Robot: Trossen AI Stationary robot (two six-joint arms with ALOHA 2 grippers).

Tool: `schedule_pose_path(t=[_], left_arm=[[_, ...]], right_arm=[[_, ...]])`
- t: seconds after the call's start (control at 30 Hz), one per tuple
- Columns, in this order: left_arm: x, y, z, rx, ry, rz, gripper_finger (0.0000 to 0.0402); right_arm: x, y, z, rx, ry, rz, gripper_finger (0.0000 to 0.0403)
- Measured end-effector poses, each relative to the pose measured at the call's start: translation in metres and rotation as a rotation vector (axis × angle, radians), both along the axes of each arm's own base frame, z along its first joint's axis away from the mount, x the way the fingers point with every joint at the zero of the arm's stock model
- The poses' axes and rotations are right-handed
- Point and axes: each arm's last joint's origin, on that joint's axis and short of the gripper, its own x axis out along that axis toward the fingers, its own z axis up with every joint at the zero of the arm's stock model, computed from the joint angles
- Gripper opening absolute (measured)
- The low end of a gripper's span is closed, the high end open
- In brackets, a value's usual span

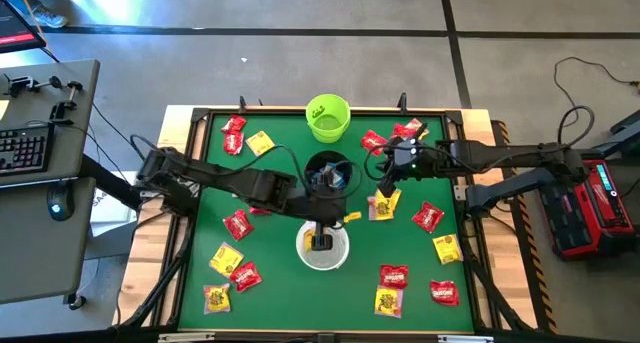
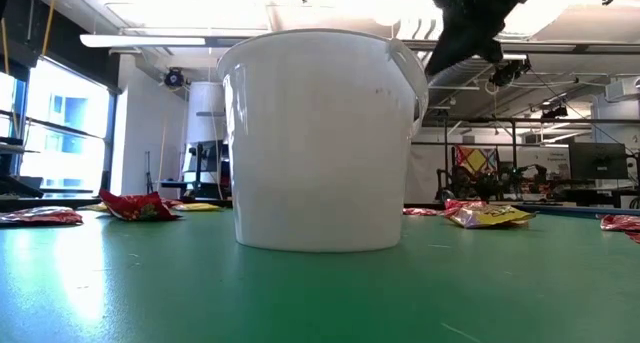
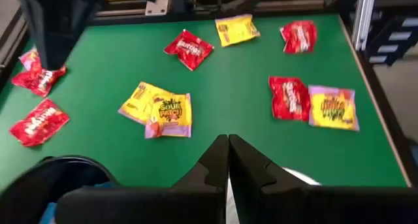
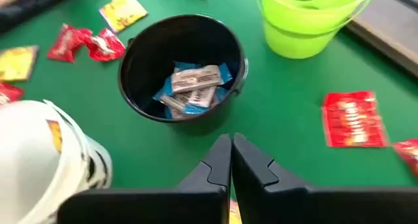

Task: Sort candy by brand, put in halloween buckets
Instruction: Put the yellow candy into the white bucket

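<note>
Left gripper (image 1: pixel 322 238): pinched empty above white bucket (image 1: pixel 305 251). Right gripper (image 1: pixel 385 175): closed, empty, near black bucket (image 4: pixel 140 54). Advice: spread fingers before descending squarely onto one candy (image 3: pixel 188 49).

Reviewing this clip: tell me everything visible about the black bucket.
The small round black plastic bucket stands upright and open-topped on the green table mat, near the table's middle, between the lime green bucket farther back and the white bucket nearer the front. Its wall is dark and smooth, with a thin rim. Inside lie a few small blue-and-white wrapped candy packets, piled loosely on the bottom. In the high view the left arm crosses above it; no contact can be seen.
</note>
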Motion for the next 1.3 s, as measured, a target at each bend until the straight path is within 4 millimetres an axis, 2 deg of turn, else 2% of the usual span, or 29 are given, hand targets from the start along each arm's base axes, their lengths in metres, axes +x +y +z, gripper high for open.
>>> schedule_pose_path(t=[0.13, 0.33, 0.5, 0.63, 0.8, 0.93, 1.1, 1.2, 1.3], left_arm=[[-0.009, 0.004, -0.007, -0.041, -0.059, 0.025, 0.0001], [-0.027, 0.013, -0.019, -0.100, -0.111, 0.075, 0.0000], [-0.042, 0.016, -0.027, -0.145, -0.177, 0.097, 0.0000], [-0.053, 0.019, -0.040, -0.174, -0.179, 0.127, 0.0000], [-0.060, 0.031, -0.053, -0.263, -0.222, 0.238, 0.0000], [-0.062, 0.039, -0.061, -0.315, -0.259, 0.271, 0.0000], [-0.063, 0.043, -0.065, -0.355, -0.236, 0.287, 0.0000], [-0.065, 0.044, -0.068, -0.337, -0.199, 0.299, 0.0000], [-0.067, 0.045, -0.071, -0.334, -0.158, 0.266, 0.0000]], right_arm=[[0.000, 0.008, -0.026, 0.090, -0.014, -0.018, 0.0000], [-0.004, 0.030, -0.054, 0.238, -0.040, -0.079, 0.0000], [-0.014, 0.047, -0.077, 0.328, -0.026, -0.199, 0.0000], [-0.022, 0.057, -0.091, 0.400, -0.042, -0.328, 0.0000], [-0.029, 0.062, -0.100, 0.480, 0.003, -0.398, 0.0004], [-0.036, 0.061, -0.106, 0.490, 0.094, -0.455, 0.0037], [-0.040, 0.060, -0.111, 0.472, 0.177, -0.465, 0.0111], [-0.038, 0.059, -0.114, 0.474, 0.178, -0.468, 0.0146], [-0.037, 0.059, -0.122, 0.523, 0.171, -0.450, 0.0162]])
